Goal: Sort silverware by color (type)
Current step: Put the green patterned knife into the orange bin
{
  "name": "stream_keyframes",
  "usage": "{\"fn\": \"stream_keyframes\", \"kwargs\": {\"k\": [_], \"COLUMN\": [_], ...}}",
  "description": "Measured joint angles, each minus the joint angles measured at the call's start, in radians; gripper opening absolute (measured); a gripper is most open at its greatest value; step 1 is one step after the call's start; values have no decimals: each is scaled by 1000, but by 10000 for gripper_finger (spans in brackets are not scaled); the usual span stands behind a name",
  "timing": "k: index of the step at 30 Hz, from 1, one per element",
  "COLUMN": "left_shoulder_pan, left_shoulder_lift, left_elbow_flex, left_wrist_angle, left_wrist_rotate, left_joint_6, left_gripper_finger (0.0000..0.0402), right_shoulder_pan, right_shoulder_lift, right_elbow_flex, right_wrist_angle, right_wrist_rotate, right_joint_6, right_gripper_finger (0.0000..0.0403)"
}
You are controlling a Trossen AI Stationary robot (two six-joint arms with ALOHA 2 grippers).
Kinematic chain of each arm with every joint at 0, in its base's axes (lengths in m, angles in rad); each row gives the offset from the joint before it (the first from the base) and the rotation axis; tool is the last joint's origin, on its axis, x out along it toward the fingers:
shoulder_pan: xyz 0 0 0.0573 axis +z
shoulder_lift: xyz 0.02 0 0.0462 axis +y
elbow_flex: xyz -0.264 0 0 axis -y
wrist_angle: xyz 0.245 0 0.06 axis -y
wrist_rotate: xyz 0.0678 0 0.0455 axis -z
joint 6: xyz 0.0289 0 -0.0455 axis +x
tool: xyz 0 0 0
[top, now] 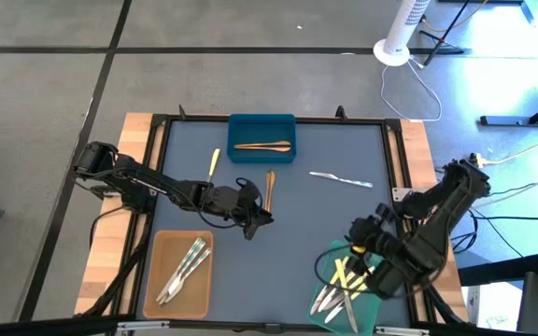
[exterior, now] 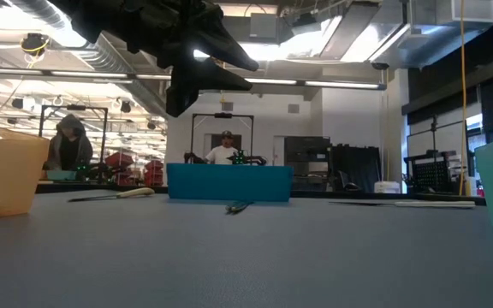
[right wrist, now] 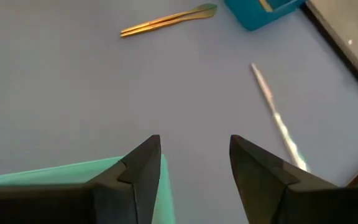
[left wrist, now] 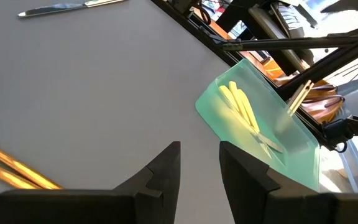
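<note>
Silverware lies in three trays and loose on the grey mat. The blue tray (top: pixel 261 138) holds two wood-brown pieces (top: pixel 262 146). The tan tray (top: pixel 180 271) holds silvery pieces (top: pixel 184 265). The green tray (top: pixel 348 291) holds pale yellow pieces (left wrist: pixel 238 102) and silvery ones (top: pixel 330 299). Loose on the mat lie a yellow-handled knife (top: pixel 215 163), a pair of brown pieces (top: pixel 270 187) and a silvery knife (top: pixel 341 179). My left gripper (top: pixel 255 220) hovers open just near of the brown pair. My right gripper (top: pixel 358 238) hangs open above the green tray's far edge.
A black frame (top: pixel 392 149) borders the mat on all sides. The mat's middle, between the trays, holds the loose brown pair. Beyond the table stand a white fan base (top: pixel 392 51) and cables. In the low view, people (exterior: pixel 226 150) stand far behind the table.
</note>
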Motion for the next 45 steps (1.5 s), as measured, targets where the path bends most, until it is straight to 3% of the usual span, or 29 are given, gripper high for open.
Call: {"fn": "stream_keyframes", "kwargs": {"k": [17,27,45], "left_shoulder_pan": [0,0,0], "left_shoulder_lift": [0,0,0], "left_elbow_flex": [0,0,0], "left_wrist_angle": [1,1,0], "left_wrist_rotate": [0,0,0], "left_joint_6": [0,0,0], "left_gripper_finger": [105,105,105], "right_shoulder_pan": [-309,-553,-1025], "right_shoulder_lift": [-200,-316,-357], "right_elbow_flex": [-1,-1,-45], "right_wrist_angle": [0,0,46], "right_wrist_rotate": [-22,-41,-184], "right_joint_6": [-551,-791,-1235], "right_gripper_finger": [179,179,179]}}
